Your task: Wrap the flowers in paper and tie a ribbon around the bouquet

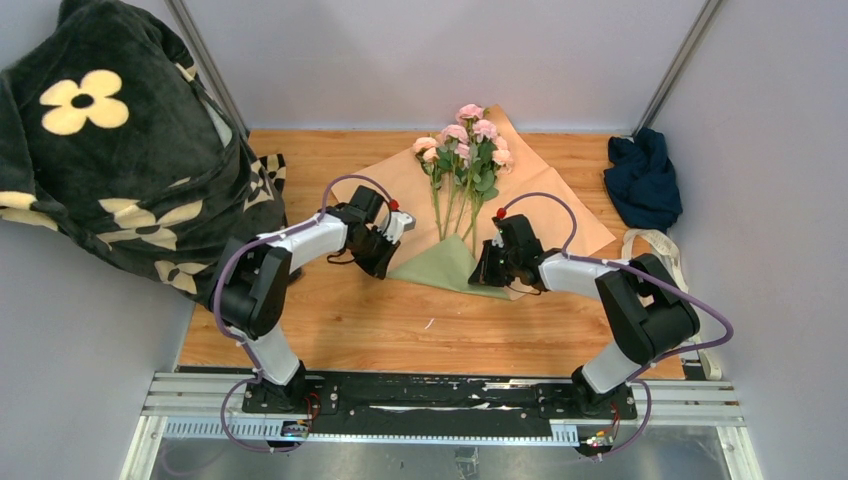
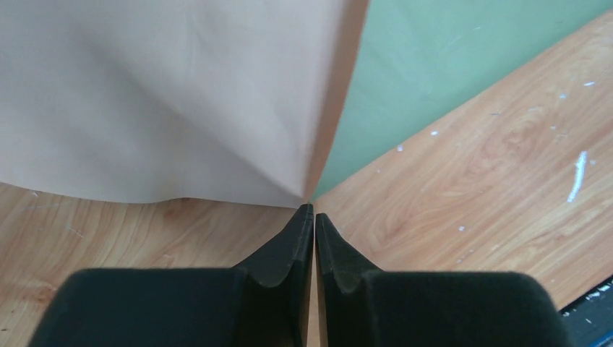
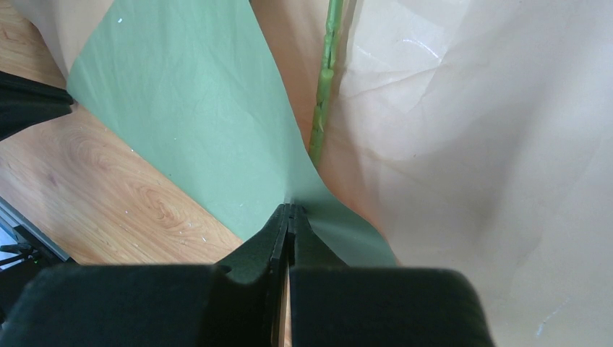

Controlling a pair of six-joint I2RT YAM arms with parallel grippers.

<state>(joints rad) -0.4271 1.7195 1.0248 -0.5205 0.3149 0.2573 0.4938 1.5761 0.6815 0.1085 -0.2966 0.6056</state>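
Note:
The paper (image 1: 560,200) lies tan face up, and its near corner is folded back into an olive-green flap (image 1: 445,265). On it rest the flowers (image 1: 465,140), pink blooms far, stems toward me; one stem (image 3: 323,94) runs down behind the flap. My left gripper (image 1: 385,245) sits at the fold's left end, its jaws (image 2: 314,210) all but together, opening just off the corner point of the paper (image 2: 181,94). My right gripper (image 1: 487,270) is shut on the flap's right edge (image 3: 290,210), the green paper (image 3: 195,108) rising from its tips. The ribbon (image 1: 668,243) lies loose beside the right arm.
A dark navy cloth (image 1: 642,178) is bunched at the table's right rear. A black blanket with cream flower prints (image 1: 110,150) hangs over the left side. Bare wood (image 1: 420,335) lies between the paper and the arm bases.

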